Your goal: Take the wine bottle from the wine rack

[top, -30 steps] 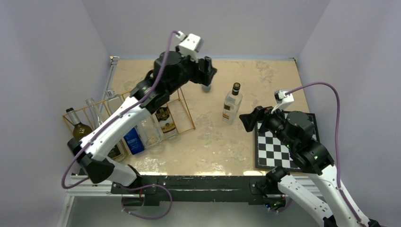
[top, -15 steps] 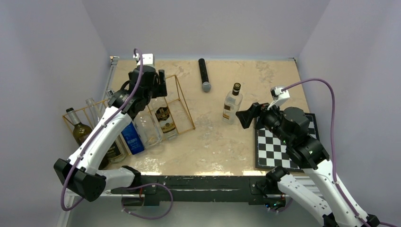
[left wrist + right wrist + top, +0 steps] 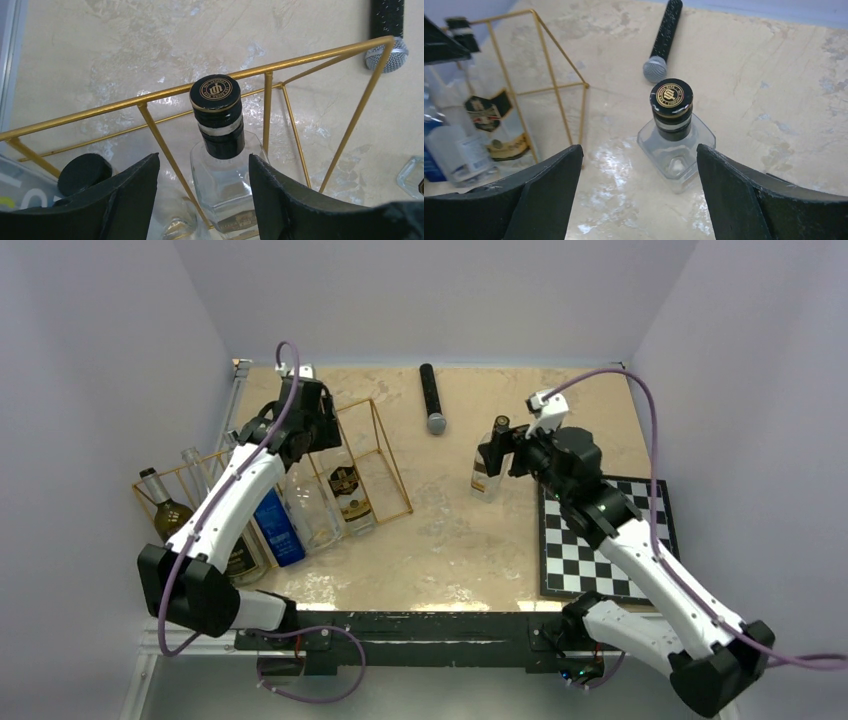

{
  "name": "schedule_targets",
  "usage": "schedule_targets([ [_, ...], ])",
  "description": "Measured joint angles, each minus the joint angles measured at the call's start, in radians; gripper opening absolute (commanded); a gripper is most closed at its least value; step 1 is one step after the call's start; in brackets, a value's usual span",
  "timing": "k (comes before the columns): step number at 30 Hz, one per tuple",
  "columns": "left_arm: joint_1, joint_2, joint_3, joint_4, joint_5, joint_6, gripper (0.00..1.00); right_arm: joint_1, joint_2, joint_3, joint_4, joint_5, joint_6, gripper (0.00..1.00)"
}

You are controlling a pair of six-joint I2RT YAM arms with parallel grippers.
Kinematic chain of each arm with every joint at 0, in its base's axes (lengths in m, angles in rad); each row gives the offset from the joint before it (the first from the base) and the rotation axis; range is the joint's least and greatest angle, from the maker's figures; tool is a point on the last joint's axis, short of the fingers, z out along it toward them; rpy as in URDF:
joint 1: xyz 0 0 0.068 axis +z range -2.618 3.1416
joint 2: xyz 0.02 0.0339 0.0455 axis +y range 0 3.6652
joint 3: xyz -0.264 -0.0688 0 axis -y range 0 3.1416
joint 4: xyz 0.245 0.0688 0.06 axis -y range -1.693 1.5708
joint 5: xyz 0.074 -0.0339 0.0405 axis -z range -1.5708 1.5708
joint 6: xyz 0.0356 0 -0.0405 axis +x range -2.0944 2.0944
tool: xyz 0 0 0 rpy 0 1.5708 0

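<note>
Wine bottle [image 3: 218, 125], clear glass with a black cap, sat in the bay next to the empty end bay of the wine rack [image 3: 269, 75]. Its neck lay between the fingers of my left end effector [image 3: 204, 165], which was spread wide and touched neither side. Nothing was gripped, so by my judgement the whole lift-out remained to be done. My right end effector [image 3: 639, 147] was also spread open, straddling a second black-capped bottle [image 3: 671, 115] standing on the surface [image 3: 774, 75] outside the rack, with a microphone [image 3: 664, 35] beyond it. I reckoned the left needed to close on the neck.
</note>
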Motion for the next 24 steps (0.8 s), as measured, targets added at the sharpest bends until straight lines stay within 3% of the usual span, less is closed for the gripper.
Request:
schedule_targets([
  [7, 0.015, 0.068, 0.002, 0.006, 0.036, -0.001, 0.66, 0.000, 0.211, 0.039, 0.029, 0.058, -0.092, 0.83],
  [10, 0.017, 0.074, 0.003, 0.014, 0.039, 0.000, 0.64, 0.000, 0.259, 0.061, 0.049, 0.099, -0.124, 0.76],
  [15, 0.023, 0.096, 0.003, 0.044, 0.056, 0.000, 0.56, 0.000, 0.310, 0.099, 0.060, 0.127, -0.159, 0.55],
  [18, 0.023, 0.110, 0.009, 0.055, 0.064, 0.000, 0.53, 0.000, 0.312, 0.113, 0.061, 0.131, -0.171, 0.33],
  [22, 0.023, 0.118, 0.012, 0.065, 0.064, 0.001, 0.40, 0.000, 0.304, 0.120, 0.058, 0.151, -0.186, 0.00],
  [24, 0.023, 0.118, 0.012, 0.069, 0.067, -0.002, 0.36, 0.000, 0.301, 0.120, 0.054, 0.156, -0.196, 0.00],
])
